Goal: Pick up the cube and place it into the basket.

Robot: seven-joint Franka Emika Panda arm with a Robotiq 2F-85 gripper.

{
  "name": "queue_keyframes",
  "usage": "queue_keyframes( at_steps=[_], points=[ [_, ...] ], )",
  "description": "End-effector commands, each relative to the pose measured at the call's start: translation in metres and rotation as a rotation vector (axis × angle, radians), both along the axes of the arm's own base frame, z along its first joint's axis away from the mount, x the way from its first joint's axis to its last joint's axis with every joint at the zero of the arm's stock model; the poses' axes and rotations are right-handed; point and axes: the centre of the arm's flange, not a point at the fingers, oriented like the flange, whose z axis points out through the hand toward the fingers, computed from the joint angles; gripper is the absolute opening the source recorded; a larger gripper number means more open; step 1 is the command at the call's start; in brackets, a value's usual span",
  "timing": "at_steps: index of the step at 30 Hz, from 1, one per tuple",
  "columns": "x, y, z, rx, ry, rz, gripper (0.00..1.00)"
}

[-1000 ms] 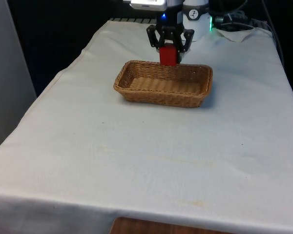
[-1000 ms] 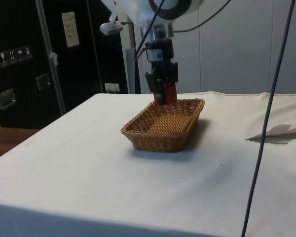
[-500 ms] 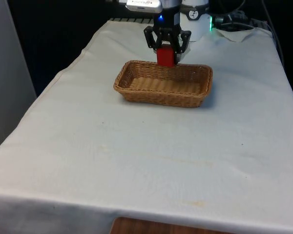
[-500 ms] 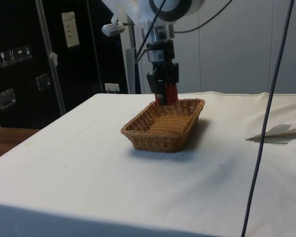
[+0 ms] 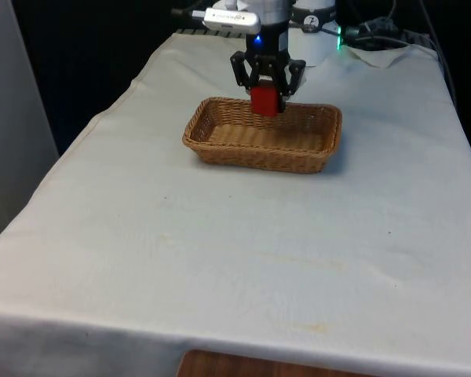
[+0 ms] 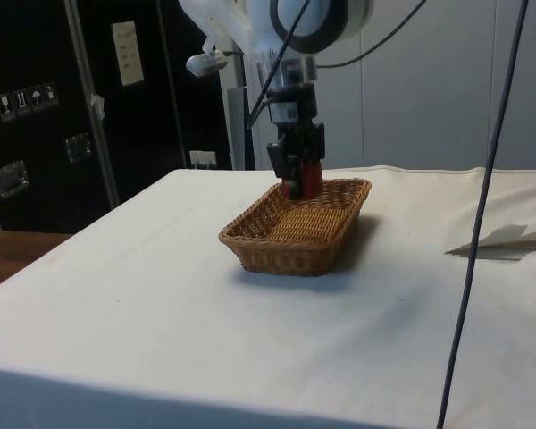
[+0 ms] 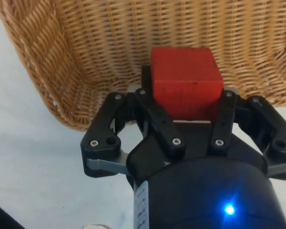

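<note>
Red cube point(image 5: 264, 100), clamped between the gripper point(image 5: 265, 93) fingers over the wicker basket point(image 5: 220, 149) far rim, should be carried inward and lowered before release.

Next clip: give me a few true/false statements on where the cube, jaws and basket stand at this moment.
1. The gripper holds the red cube. True.
2. The cube lies on the basket floor. False: it hangs above the basket's far end, clamped by the jaws.
3. The basket is wicker. True.
4. The basket lies tipped on its side. False: it sits upright on the cloth.
5. The cube is blue. False: red.
</note>
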Motion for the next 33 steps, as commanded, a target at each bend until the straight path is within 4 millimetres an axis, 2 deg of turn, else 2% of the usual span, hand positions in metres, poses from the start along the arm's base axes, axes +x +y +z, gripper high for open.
queue_keyframes(
  at_steps=[1,11,19,33],
  points=[
    [0.000,0.001,-0.003,0.003,-0.014,0.000,0.00],
    [0.001,0.000,-0.015,-0.014,-0.011,0.003,0.00],
    [0.002,0.000,-0.035,-0.029,-0.045,0.000,0.00],
    [0.003,-0.002,-0.055,-0.054,-0.074,-0.001,0.00]
  ],
)
